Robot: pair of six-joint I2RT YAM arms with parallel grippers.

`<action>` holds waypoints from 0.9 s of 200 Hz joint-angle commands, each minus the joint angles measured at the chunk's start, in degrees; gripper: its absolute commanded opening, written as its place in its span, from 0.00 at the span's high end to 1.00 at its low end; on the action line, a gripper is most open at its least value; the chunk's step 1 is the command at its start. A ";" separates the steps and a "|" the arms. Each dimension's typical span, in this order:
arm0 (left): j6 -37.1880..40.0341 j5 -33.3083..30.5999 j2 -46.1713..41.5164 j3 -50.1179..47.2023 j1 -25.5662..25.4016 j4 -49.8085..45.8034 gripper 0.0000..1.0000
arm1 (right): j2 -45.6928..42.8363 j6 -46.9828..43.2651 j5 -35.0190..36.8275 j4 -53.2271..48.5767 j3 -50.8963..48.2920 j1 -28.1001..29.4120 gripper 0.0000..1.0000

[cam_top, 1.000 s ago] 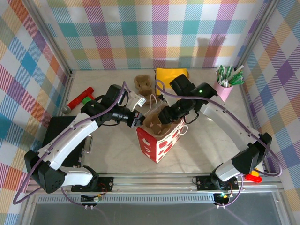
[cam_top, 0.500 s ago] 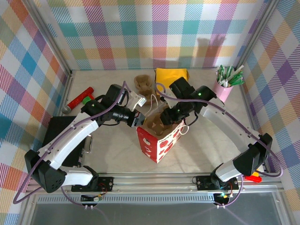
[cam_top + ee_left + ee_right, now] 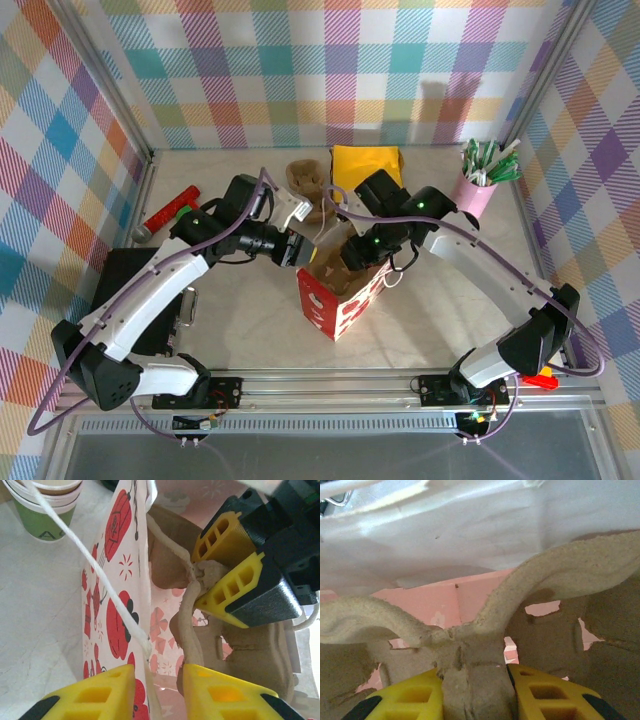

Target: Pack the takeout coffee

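A white paper bag (image 3: pixel 340 305) printed with red shapes stands at the table's middle. A brown cardboard cup carrier (image 3: pixel 325 262) sits in its mouth. My right gripper (image 3: pixel 355 255) is shut on the carrier's centre post (image 3: pixel 480 660), reaching into the bag from the right. My left gripper (image 3: pixel 300 250) is at the bag's left rim. In the left wrist view its jaws (image 3: pixel 159 690) stand apart astride the bag wall (image 3: pixel 112 595), with a gap on both sides. The bag's white cord handle (image 3: pixel 100 580) hangs loose. The takeout coffee is out of view.
A stack of lidless white-and-green cups (image 3: pixel 47 500) stands just behind the bag. Farther back lie a second cardboard carrier (image 3: pixel 305 178) and a yellow napkin (image 3: pixel 366 160). A pink cup of sticks (image 3: pixel 482 185) stands back right, a red tube (image 3: pixel 172 210) far left.
My left gripper has opened off the bag's rim. My right gripper still holds the carrier in the bag, which has shifted slightly.
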 commanded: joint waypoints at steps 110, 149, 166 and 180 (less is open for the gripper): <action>1.36 -3.19 -1.35 -1.47 -0.83 0.22 0.63 | 3.60 -6.03 6.51 -1.65 3.37 4.30 0.70; 1.82 -2.80 -0.59 -2.29 -0.97 0.37 0.64 | 4.68 -6.51 7.04 -1.23 2.84 4.83 0.70; 1.85 -2.79 -0.46 -2.62 -0.97 0.59 0.67 | 5.10 -7.16 7.35 -1.34 2.80 5.08 0.69; 1.68 -2.97 -0.54 -2.66 -0.97 0.78 0.71 | 5.21 -7.91 7.39 -1.43 2.69 5.18 0.69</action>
